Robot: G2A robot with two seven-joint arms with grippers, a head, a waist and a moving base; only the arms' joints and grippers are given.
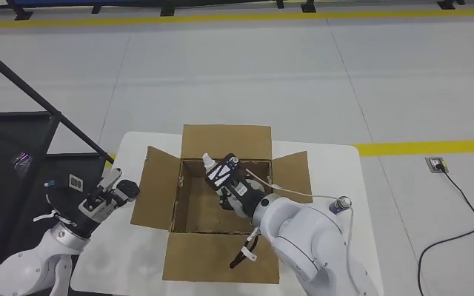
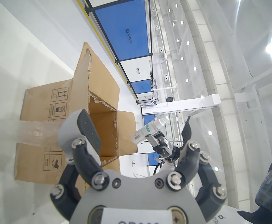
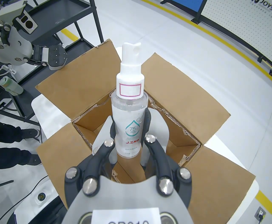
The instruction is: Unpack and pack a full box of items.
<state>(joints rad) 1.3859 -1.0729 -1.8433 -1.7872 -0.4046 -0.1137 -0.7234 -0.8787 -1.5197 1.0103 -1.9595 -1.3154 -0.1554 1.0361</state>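
Note:
An open cardboard box [image 1: 222,140] stands on the white table [image 1: 326,163] with all its flaps [image 3: 180,95] spread out. Above the box's opening my right gripper [image 1: 227,180] [image 3: 129,127] is shut on a clear spray bottle [image 1: 213,164] [image 3: 129,114] with a white cap, gripping its lower body. The left wrist view shows the same bottle [image 2: 148,128] held over the box [image 2: 42,118]. My left gripper [image 1: 118,189] [image 2: 136,129] is open and holds nothing, to the left of the box over the table's left part.
A small fitting on my right arm's cable is right of the box. A black cart [image 1: 29,148] [image 3: 53,19] is beside the table's left edge, with a green-capped bottle [image 3: 10,87] on it. The box interior looks bare where visible.

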